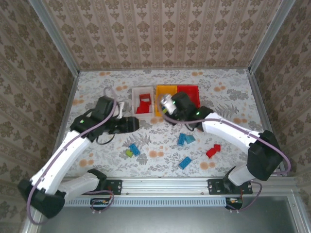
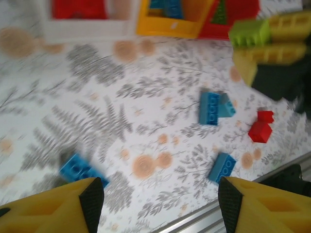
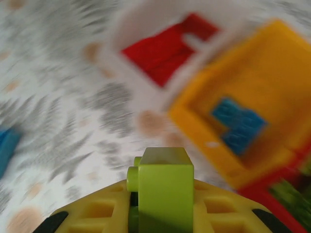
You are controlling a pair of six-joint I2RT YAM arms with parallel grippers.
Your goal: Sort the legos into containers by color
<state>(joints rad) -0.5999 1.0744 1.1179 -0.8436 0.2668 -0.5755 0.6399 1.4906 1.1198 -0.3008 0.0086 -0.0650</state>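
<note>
My right gripper [image 1: 166, 104] is shut on a lime green lego [image 3: 165, 187] and holds it above the table, just in front of the yellow bin [image 1: 167, 92]. That bin holds a blue lego [image 3: 239, 124]. The white bin [image 1: 133, 102] has red legos [image 3: 165, 48] in it. The red bin [image 1: 192, 92] stands to the right of the yellow one. My left gripper [image 2: 160, 194] hangs open over the table with nothing between its fingers. Loose blue legos [image 1: 184, 139] [image 1: 134, 149] [image 1: 185, 162], two red ones [image 1: 213, 151] and a green one [image 1: 129, 153] lie on the table.
The three bins stand side by side at the back centre of the flower-patterned table. A metal rail [image 1: 165, 187] runs along the near edge. Wallpapered walls close in the back and both sides.
</note>
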